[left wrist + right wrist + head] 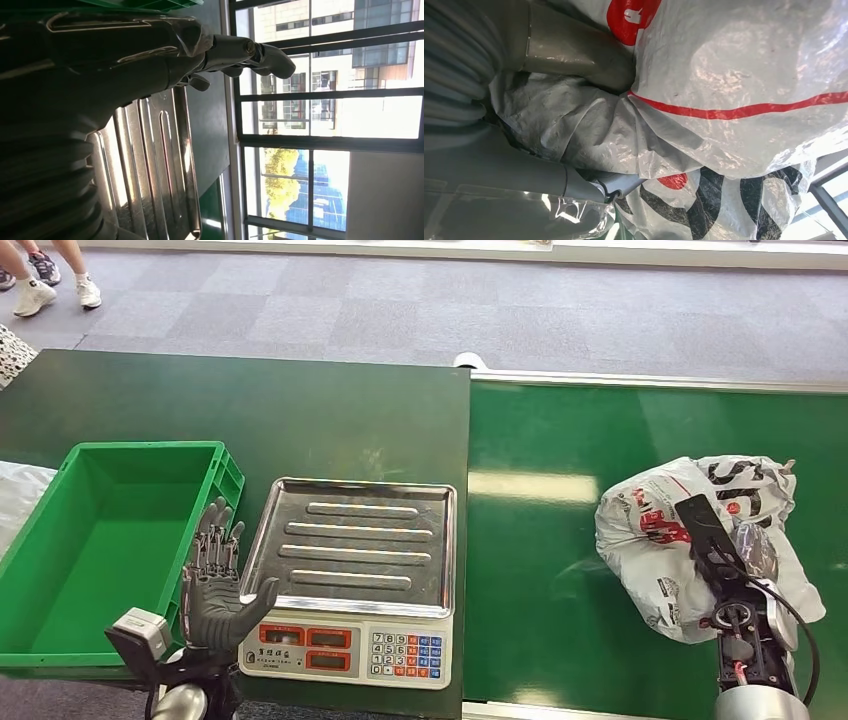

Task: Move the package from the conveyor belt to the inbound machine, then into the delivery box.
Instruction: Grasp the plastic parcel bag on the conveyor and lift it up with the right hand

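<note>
— Head view, item one?
— Package (700,540): white plastic bag, at the green conveyor belt (540,570), right hand (715,540) clamped on it.
— Left hand (215,580)?
— Fingers apart, empty, raised between the green crate (60,570) and the scale (350,580) on the bench (300,410).

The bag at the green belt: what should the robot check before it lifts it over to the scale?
1. Right robot hand pinching the bag: ok, thumb and fingers press into the plastic in the right wrist view.
2. Bag off the belt yet: cannot tell.
3. Scale tray bare: ok.
4. Left robot hand out of the way: ok, it is open beside the scale, between tray and crate.
5. Green crate ready: ok, nothing inside.
</note>
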Robot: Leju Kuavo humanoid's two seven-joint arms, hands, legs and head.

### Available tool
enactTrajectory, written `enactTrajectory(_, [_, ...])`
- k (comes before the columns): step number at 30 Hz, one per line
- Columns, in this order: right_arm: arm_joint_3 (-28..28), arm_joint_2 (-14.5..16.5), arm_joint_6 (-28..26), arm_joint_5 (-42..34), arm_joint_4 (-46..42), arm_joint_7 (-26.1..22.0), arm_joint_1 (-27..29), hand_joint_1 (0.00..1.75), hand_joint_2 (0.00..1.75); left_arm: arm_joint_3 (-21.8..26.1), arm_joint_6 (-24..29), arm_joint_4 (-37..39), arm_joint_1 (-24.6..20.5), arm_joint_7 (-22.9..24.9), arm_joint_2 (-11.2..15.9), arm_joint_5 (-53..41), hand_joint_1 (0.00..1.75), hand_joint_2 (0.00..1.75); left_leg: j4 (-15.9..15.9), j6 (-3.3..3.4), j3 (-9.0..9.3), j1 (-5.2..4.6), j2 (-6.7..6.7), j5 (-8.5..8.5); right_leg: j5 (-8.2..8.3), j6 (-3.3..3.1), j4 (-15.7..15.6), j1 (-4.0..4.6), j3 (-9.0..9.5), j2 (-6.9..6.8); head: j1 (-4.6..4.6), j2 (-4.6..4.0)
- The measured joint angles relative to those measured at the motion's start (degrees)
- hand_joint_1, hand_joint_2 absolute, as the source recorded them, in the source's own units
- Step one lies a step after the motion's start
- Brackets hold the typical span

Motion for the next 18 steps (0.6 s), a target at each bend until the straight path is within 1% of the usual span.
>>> enactTrajectory(6, [0.2,0.7,0.0,-0.1,-2.2,0.0,0.8,1.75,1.75,0.1,0.0,-0.5,0.4,0.0,-0.1,-0.1,0.00,1.75,0.0,0.00,0.01,0.00,-0.01,0.00,0.01,0.00,0.0,0.00,0.00,0.00,0.00,0.00])
enactTrajectory(18, [0.3,1.1,-0.2,-0.3,-3.3,-0.4,1.1,1.75,1.75,0.6,0.0,-0.6,0.5,-0.1,-0.1,-0.2,0.00,1.75,0.0,0.00,0.00,0.00,-0.01,0.00,0.01,0.00,0.0,0.00,-0.02,0.00,0.00,0.00])
